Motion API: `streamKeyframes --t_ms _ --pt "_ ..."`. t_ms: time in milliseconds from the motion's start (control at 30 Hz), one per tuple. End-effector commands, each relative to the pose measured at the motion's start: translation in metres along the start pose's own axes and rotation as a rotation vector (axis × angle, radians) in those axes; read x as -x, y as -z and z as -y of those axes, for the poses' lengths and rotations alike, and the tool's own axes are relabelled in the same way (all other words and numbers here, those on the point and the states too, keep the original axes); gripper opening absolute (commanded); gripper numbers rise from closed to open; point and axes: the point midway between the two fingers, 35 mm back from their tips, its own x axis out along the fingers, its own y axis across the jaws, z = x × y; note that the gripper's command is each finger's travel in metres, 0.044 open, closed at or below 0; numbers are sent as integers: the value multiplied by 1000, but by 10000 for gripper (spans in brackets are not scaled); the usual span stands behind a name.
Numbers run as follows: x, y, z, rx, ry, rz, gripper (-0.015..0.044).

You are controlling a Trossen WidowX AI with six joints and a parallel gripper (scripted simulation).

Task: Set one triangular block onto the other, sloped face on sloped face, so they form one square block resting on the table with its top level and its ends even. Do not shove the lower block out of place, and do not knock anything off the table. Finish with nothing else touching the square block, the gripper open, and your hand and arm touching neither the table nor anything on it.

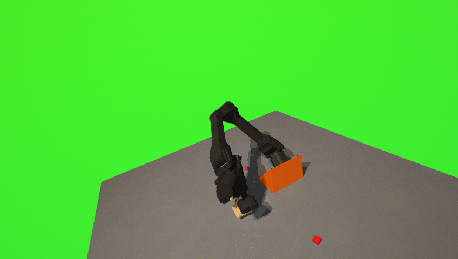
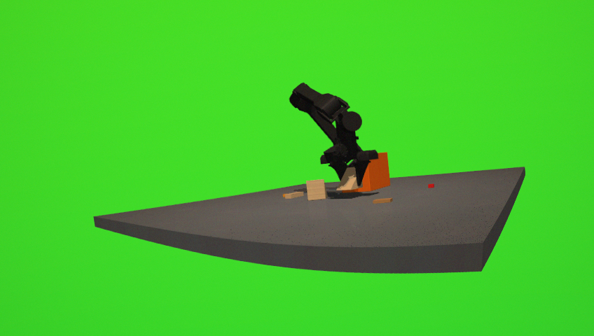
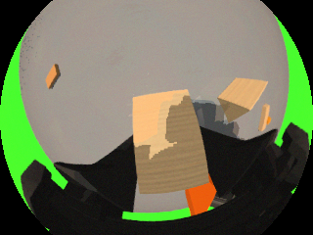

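My gripper (image 1: 240, 206) (image 2: 351, 179) (image 3: 171, 179) is shut on a tan triangular block (image 1: 236, 212) (image 2: 347, 183) (image 3: 163, 137), one finger on each side. The block sits low at the grey table (image 1: 154, 211) (image 2: 270, 233) (image 3: 131, 26); I cannot tell whether it touches it. The other tan triangular block (image 2: 315, 190) (image 3: 243, 97) rests on the table a short way off, apart from the gripper. In the top view the arm hides it.
A large orange wedge (image 1: 284, 175) (image 2: 378, 172) (image 3: 201, 198) stands right behind the gripper, near the arm's base. Two small tan slats (image 2: 293, 194) (image 2: 382, 200) lie flat nearby. A small red cube (image 1: 316, 239) (image 2: 431, 185) lies farther out; another red bit (image 1: 246, 168) lies by the arm.
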Motion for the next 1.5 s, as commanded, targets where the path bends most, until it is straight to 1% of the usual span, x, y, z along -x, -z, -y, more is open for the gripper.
streamKeyframes --t_ms 0,367,533,1133,1467 --pt "0 0 0 119 0 0 0" --pt "0 0 0 455 0 1 0" --pt "0 0 0 551 0 1 0" --pt "0 0 0 1055 1 2 0" --pt "0 0 0 1283 1 2 0"
